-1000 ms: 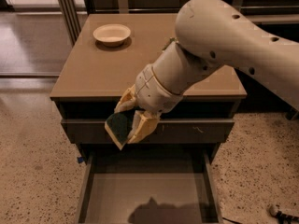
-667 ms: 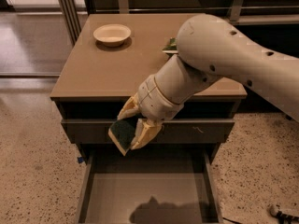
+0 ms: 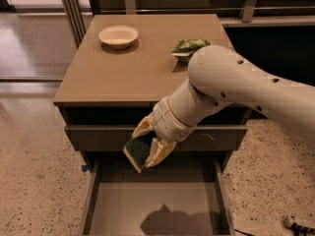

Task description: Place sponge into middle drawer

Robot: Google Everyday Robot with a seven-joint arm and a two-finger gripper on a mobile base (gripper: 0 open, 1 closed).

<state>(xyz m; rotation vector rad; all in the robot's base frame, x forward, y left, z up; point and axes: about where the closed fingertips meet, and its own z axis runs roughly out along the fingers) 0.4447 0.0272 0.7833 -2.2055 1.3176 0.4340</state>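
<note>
My gripper [image 3: 142, 150] hangs in front of the cabinet, just above the back of the pulled-out middle drawer [image 3: 101, 205]. It is shut on the sponge [image 3: 136, 153], whose dark green face points toward the camera, with a pale yellow edge at the lower left. Both tan fingers [image 3: 160, 152] pinch the sponge from either side. The drawer's floor is bare except for the arm's shadow. My white arm reaches in from the right and covers part of the cabinet front.
A closed drawer with a scratched front panel [image 3: 216, 137] sits directly behind the gripper. On the brown cabinet top [image 3: 142, 68] stand a cream bowl [image 3: 118, 35] and a green foil snack bag [image 3: 189, 46]. Speckled floor lies on both sides.
The gripper has moved down and slightly right with the sponge, closer to the open drawer. The arm has shifted, uncovering more of the snack bag.
</note>
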